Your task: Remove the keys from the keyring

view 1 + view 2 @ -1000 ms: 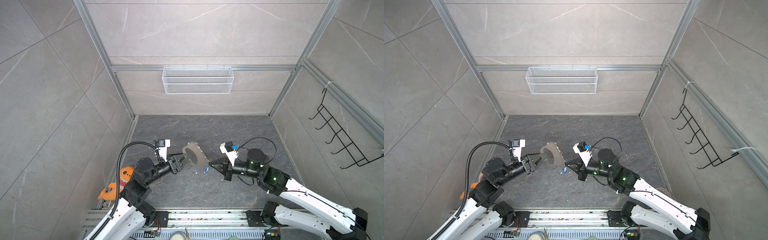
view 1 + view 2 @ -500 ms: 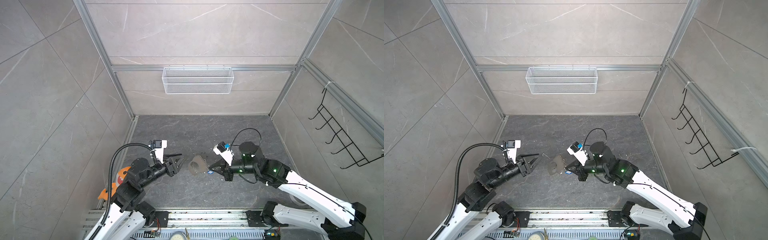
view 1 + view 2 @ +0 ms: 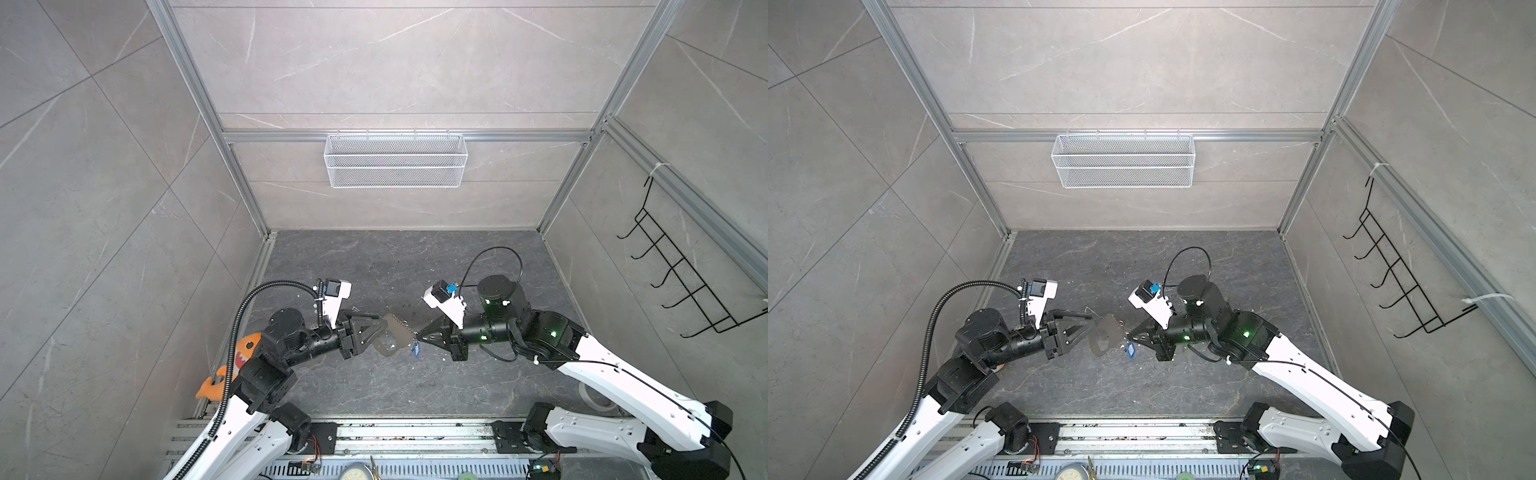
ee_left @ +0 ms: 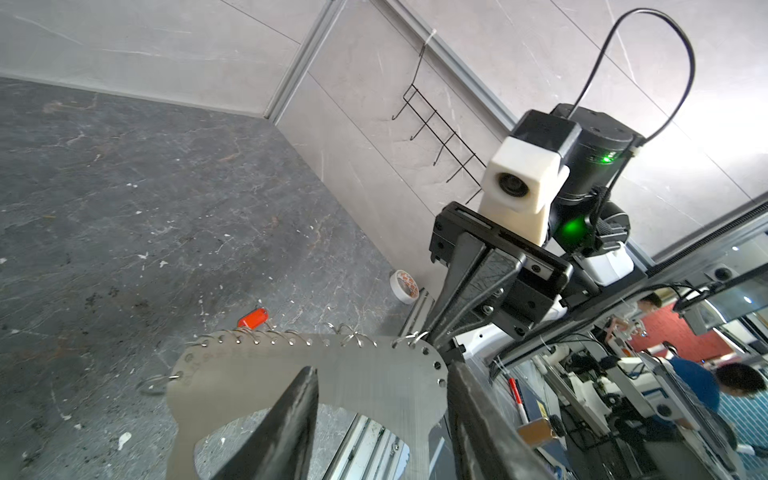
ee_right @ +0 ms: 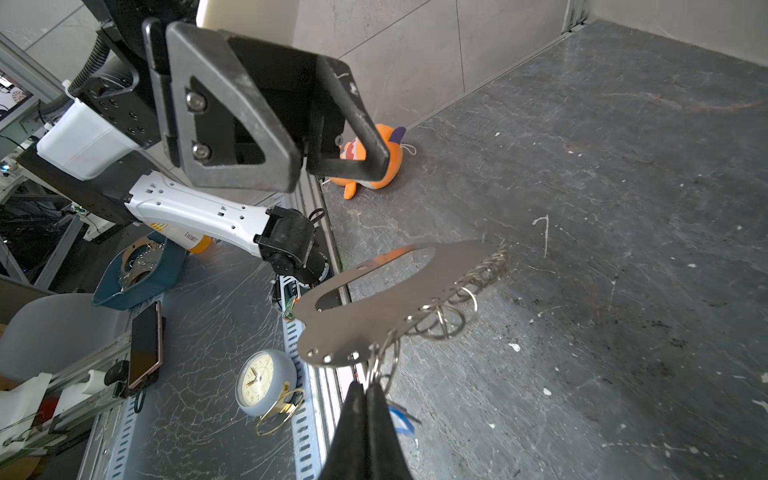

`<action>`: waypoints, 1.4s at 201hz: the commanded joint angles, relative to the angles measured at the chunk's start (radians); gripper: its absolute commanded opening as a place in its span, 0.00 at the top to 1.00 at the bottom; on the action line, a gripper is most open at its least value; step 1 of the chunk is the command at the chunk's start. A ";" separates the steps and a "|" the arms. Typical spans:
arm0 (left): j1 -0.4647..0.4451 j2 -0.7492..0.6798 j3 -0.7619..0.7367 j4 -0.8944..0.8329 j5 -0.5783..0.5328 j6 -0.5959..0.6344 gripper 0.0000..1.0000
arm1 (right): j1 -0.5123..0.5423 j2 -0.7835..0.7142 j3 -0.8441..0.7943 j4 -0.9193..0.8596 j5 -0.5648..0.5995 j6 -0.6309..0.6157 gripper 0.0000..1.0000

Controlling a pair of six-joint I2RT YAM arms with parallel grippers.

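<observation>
1. Above the dark worktop, mid-scene: keyring held clear in the air, plate tilted, split rings lining one edge.
2. Right tool pinched tight on the corner ring; blue-tagged key dangles just beneath.
3. Left tool half spread at the plate's opposite end; contact cannot be told.
4. Red tag shows just past the ringed edge; hooked on or lying loose, unclear.
</observation>
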 commanded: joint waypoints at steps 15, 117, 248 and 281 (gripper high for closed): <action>-0.007 -0.046 0.011 -0.043 -0.060 0.049 0.50 | 0.014 -0.048 0.024 0.059 -0.040 -0.005 1.00; -0.007 -0.286 -0.380 0.419 -0.443 -0.435 0.30 | 0.031 -0.083 -0.046 0.293 0.127 0.050 1.00; -0.007 -0.288 -0.445 0.635 -0.451 -0.599 0.28 | 0.114 -0.049 -0.076 0.392 0.215 0.038 1.00; -0.007 -0.280 -0.426 0.598 -0.453 -0.595 0.28 | 0.135 -0.042 -0.057 0.404 0.247 0.020 1.00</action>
